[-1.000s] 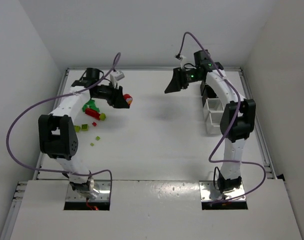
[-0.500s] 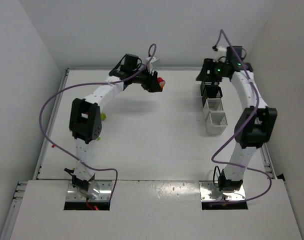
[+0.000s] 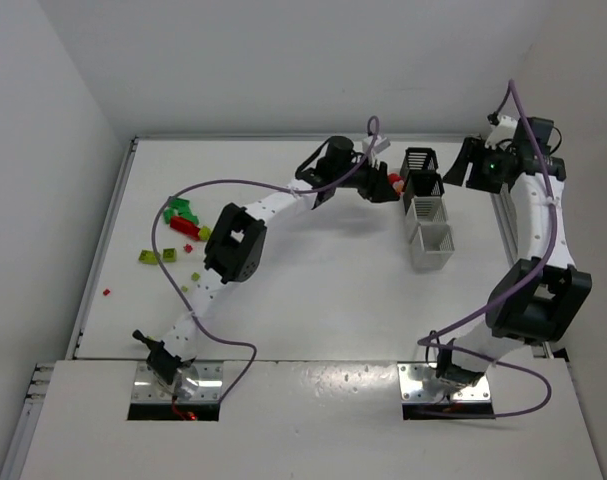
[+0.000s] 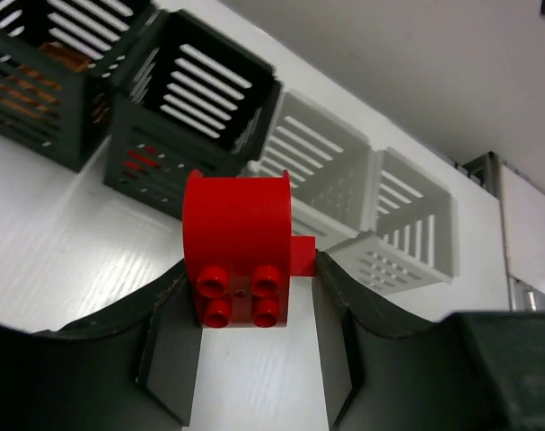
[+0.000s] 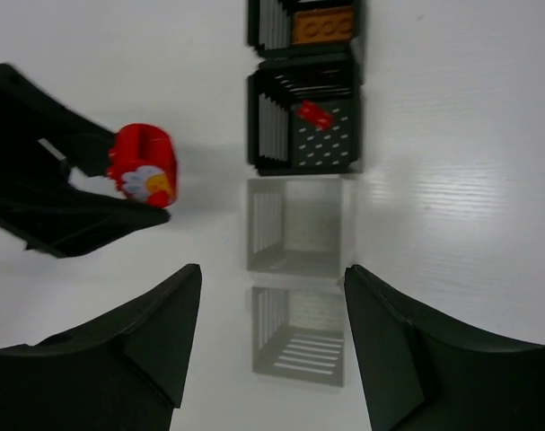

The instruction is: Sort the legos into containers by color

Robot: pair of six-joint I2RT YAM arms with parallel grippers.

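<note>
Left gripper [image 4: 250,346] swung over from lego pile [image 3: 186,222], now near second black bin [image 4: 196,99], clamping red brick [image 4: 239,242]; right gripper [image 5: 272,346] parted, empty.

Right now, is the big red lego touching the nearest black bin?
Apart. The right wrist view shows bare white table between the red lego, held in the left fingers, and that black bin.

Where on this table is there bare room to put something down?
The wide white middle of the table, between the loose legos on the left and the row of bins. It is crowded beside the black bins, where the left hand holds a red brick.
</note>
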